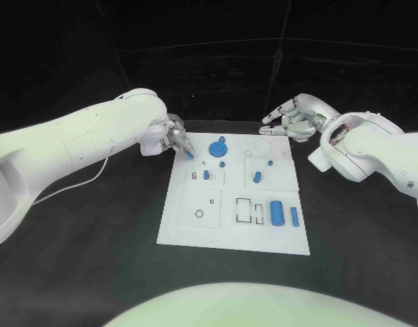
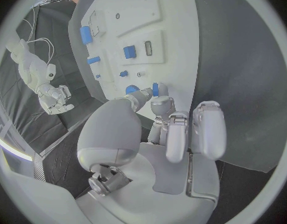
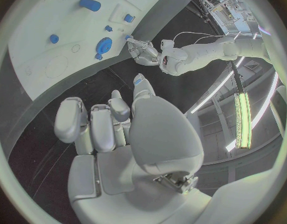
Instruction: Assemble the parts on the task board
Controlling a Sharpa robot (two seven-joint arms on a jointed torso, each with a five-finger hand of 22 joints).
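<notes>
A black table (image 1: 91,225) spreads across the scene under a dark cloth, and behind it hangs a black curtain backdrop (image 1: 219,41) with faint seams and folds. In the right wrist view a long greenish-white strip light (image 3: 244,115) glows overhead beside pale ceiling framing, with cluttered shelving (image 3: 221,5) farther off. The left wrist view shows dark flooring (image 2: 31,59) beyond the table's edge.
</notes>
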